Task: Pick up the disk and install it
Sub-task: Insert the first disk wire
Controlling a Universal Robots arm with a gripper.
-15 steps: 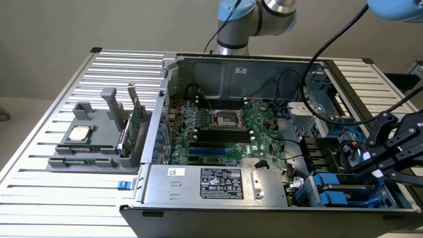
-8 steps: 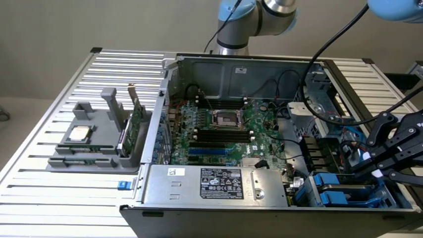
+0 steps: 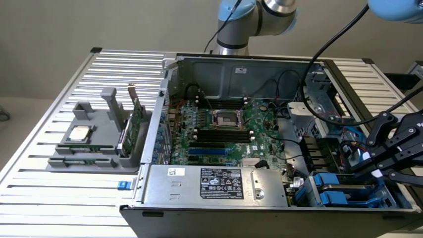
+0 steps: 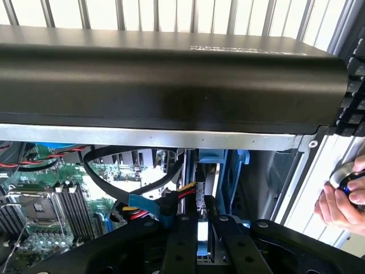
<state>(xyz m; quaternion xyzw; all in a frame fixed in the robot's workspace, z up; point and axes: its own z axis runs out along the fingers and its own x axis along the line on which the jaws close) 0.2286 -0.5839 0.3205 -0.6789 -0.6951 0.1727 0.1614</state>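
The disk [image 3: 349, 194], in its blue frame, sits in the drive bay at about four o'clock inside the open computer case [image 3: 198, 203]. The gripper [image 3: 370, 171] hangs at the bay, its fingers [image 4: 228, 240] nearly closed on the disk's blue edge. At nine o'clock, a gray stand [image 3: 92, 144] holds a chip [image 3: 79, 133].

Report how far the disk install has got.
Done: the disk, in its blue carrier, is already down in the drive bay at the case's front corner. In hand: the gripper is down at the bay, right over the carrier. Left: whether the disk is fully seated can't be told.
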